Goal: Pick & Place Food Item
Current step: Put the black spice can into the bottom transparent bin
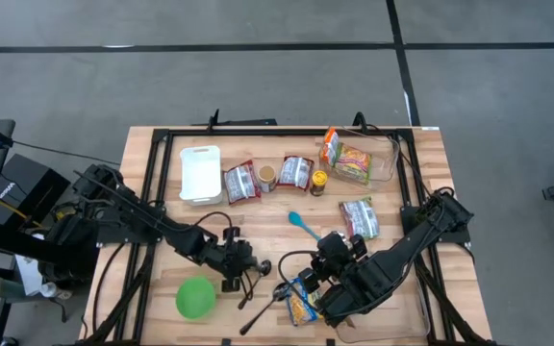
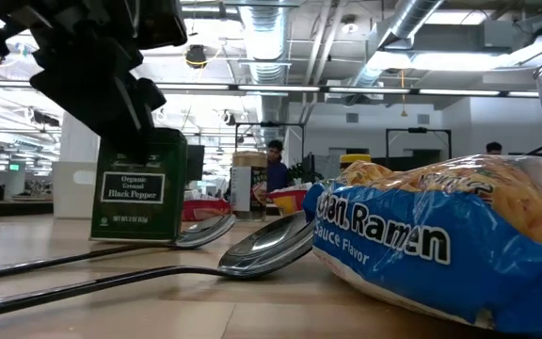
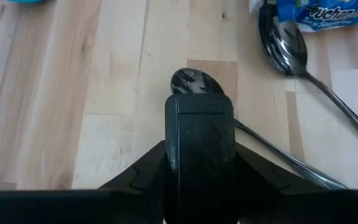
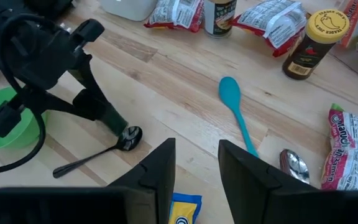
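Black pepper tin [image 2: 139,188] stands on the table [image 2: 55,315] right by a spoon [image 2: 205,231]. The left claw [image 1: 235,259] is part open at its top, so a shallow grip could tip it. Right claw [image 4: 196,149] hangs open, empty.

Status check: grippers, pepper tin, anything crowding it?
Left gripper part open at black pepper tin, tin on table. Right gripper open, empty. Two spoons alongside.

Bare wood lies open between my left gripper [image 1: 255,266] and the teal spoon [image 1: 305,225]. Two metal spoons [image 1: 279,292] and the ramen packet [image 1: 302,303] crowd my right gripper's [image 1: 308,280] side.
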You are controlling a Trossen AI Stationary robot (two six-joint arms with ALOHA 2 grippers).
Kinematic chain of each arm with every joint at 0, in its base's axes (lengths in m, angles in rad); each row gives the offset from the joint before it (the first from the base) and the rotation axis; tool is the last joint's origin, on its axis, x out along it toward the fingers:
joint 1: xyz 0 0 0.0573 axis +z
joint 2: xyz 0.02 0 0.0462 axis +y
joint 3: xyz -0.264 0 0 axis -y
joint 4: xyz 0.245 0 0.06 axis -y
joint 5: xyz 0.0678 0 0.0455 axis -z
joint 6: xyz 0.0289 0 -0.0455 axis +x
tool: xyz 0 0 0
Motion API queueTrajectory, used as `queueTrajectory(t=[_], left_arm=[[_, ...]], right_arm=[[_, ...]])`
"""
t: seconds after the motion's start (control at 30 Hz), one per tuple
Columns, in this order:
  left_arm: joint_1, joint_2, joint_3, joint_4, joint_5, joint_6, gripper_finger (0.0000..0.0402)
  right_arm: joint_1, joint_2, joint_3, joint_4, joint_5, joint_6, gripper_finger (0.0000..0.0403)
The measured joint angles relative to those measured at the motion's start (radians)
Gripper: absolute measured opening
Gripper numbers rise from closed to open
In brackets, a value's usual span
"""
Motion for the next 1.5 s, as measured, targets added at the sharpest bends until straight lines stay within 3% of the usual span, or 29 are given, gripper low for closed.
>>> queueTrajectory(t=[0.43,0.57,0.93,1.17,1.5], left_arm=[[-0.004,0.0,0.0,-0.03,0.008,-0.057,0.0253],[-0.009,0.0,0.0,-0.089,0.056,-0.09,0.0273],[-0.074,0.0,0.0,-0.197,0.052,-0.186,0.0256],[-0.144,0.0,-0.067,-0.181,-0.083,-0.224,0.0242],[-0.176,0.0,-0.246,0.253,-0.122,-0.272,0.0237]], right_arm=[[0.0,0.0,0.0,0.0,0.0,0.0,0.0116],[0.0,0.0,0.0,0.0,0.0,0.0,0.0116],[0.0,0.0,0.0,-0.001,0.0,-0.003,0.0116],[0.0,0.0,0.0,-0.002,0.0,-0.003,0.0116],[0.0,0.0,0.0,-0.002,0.0,-0.003,0.0116]])
